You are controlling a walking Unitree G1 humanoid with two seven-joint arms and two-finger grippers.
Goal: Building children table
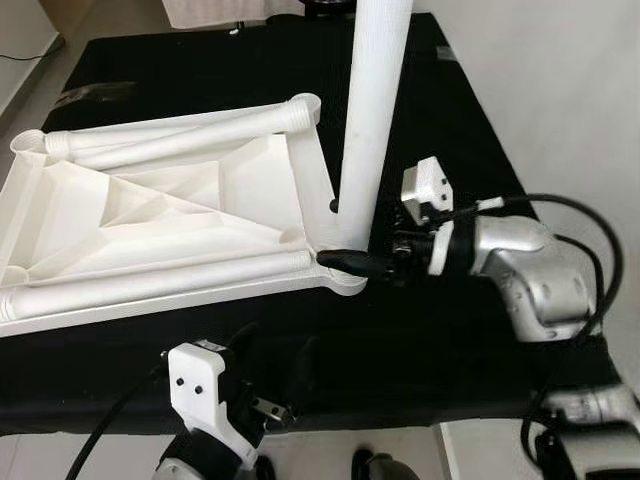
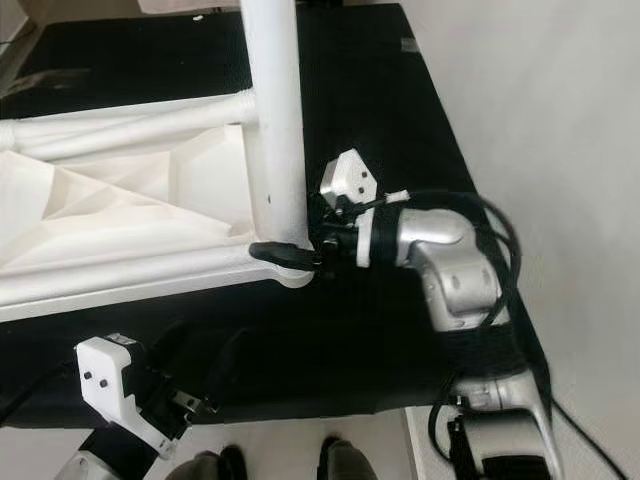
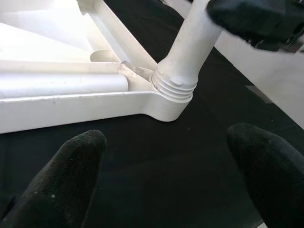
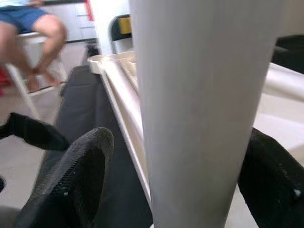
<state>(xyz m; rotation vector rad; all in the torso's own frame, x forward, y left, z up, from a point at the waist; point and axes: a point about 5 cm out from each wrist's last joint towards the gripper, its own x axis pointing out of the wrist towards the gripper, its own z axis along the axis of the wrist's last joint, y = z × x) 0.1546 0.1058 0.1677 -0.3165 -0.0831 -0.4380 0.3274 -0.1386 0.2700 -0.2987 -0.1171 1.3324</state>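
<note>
Black cloth-covered surface (image 1: pixel 200 330) in a pale-walled room, light floor along its near edge. Seen from the right wrist, far across the room: a person's bare legs (image 4: pixel 40 35) on a white chair, blue shorts above.

On the cloth, an upturned white plastic table top (image 1: pixel 150 215), ribbed underside facing up. Three loose white legs lying along it: two by the far rim, one (image 1: pixel 160 282) against the near rim. A fourth, the upright table leg (image 1: pixel 372 110), standing in the near right corner socket (image 3: pixel 173 95), thread rings still visible just above the socket's lip.

Right hand (image 1: pixel 350 262) reaching in from the right side of the surface, low at the base of the upright table leg; black fingers (image 4: pixel 71 180) spread to either side of the leg, open around it. Silver forearm and black cable trailing behind over the cloth.

Left hand (image 3: pixel 166 190) down at the near edge of the surface, well short of the corner socket, fingers (image 3: pixel 61 185) spread wide, holding nothing, black cloth between them.
</note>
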